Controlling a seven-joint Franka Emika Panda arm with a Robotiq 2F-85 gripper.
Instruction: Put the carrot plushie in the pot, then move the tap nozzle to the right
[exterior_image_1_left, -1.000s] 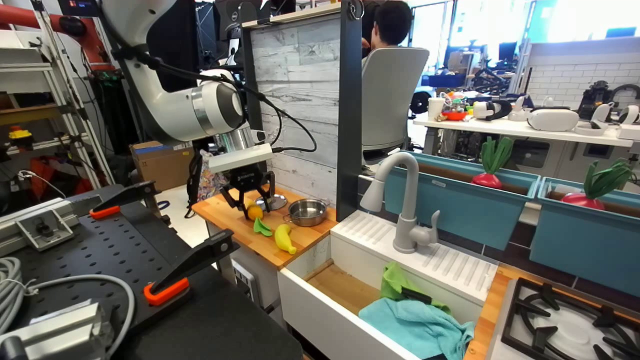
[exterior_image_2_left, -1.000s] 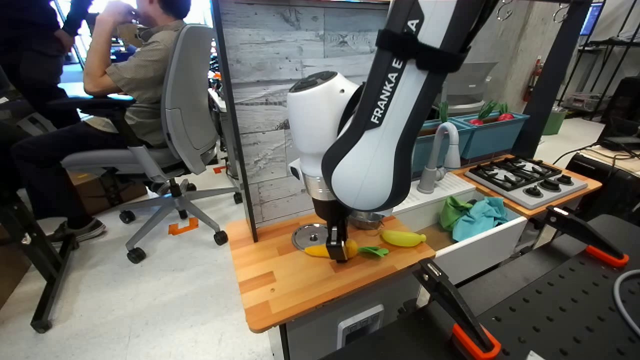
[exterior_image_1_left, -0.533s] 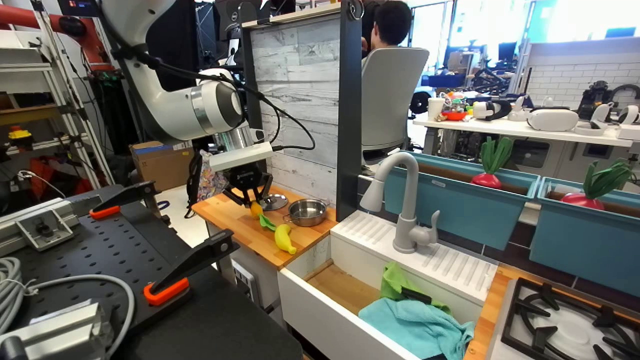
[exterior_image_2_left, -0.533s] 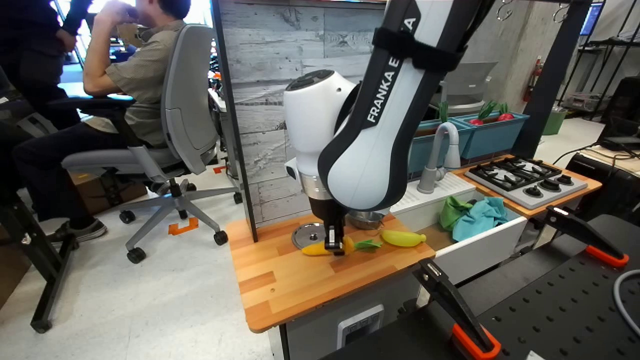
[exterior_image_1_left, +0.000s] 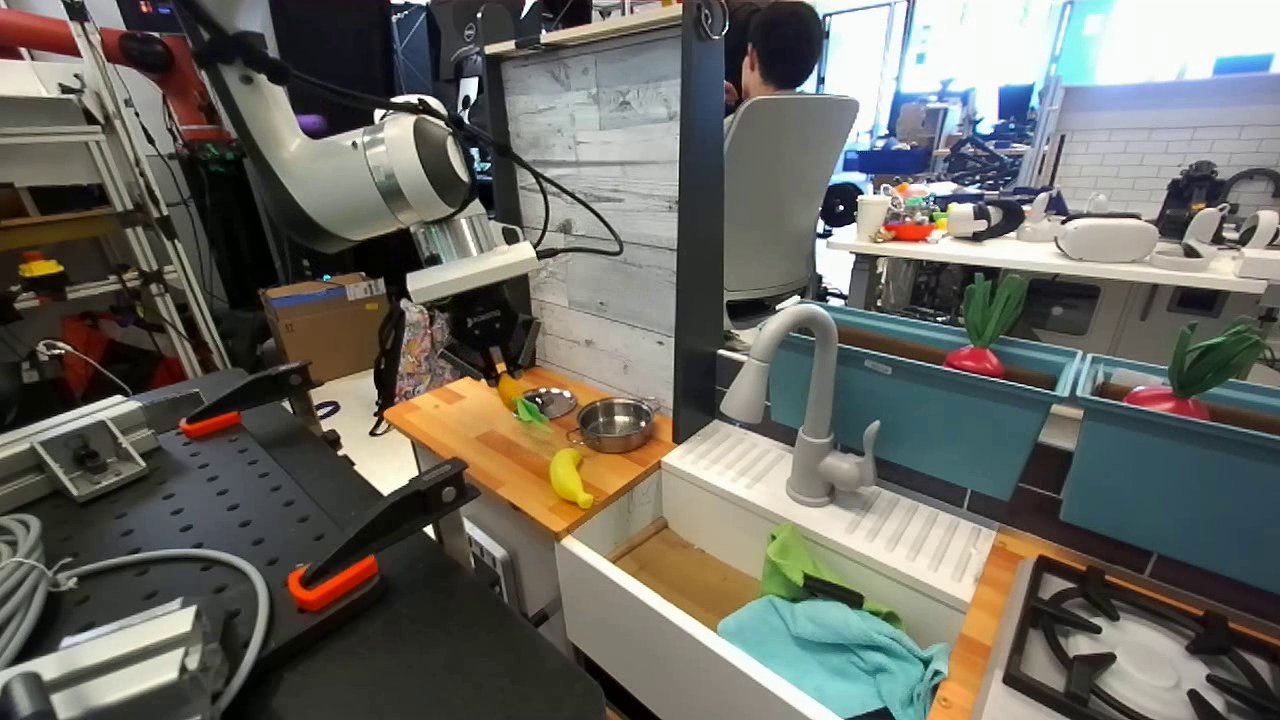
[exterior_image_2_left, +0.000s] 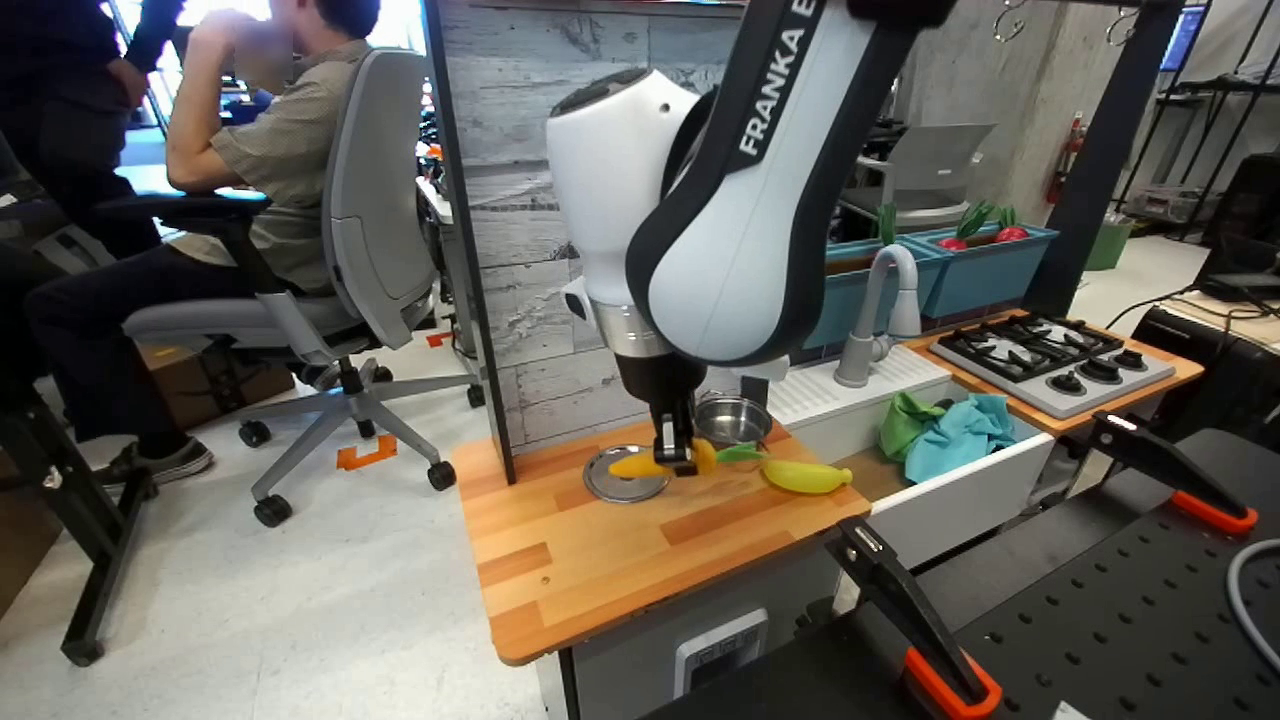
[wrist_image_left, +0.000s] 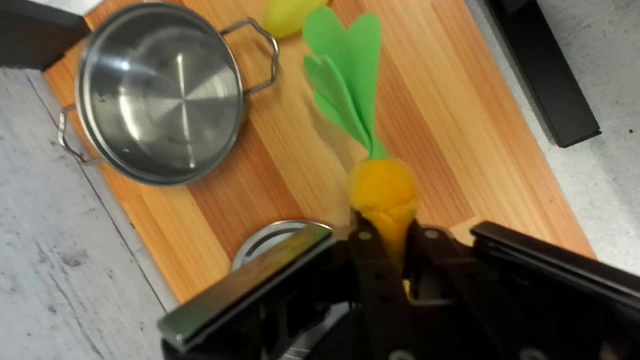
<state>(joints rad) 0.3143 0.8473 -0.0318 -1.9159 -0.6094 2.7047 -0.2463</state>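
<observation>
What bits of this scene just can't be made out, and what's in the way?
Wrist view: narrow end of the carrot plushie, mostly hidden by the jaws.
Wrist view: part of the metal lid, behind the jaws.
Wrist view: much of the toy banana, cut off by the top edge.
In an exterior view: face of the seated person, blurred.

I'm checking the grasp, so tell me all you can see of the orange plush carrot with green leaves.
The fuzzy orange carrot plushie has a rounded head, a tapered body and flat, felt-looking bright-green leaves fanning from the head. The black two-finger gripper is shut on it just behind the head. It is held roughly level, apparently above the brown striped wooden counter; in an exterior view it crosses in front of the round silver metal lid. The gripper hides its tip in the wrist view.
</observation>
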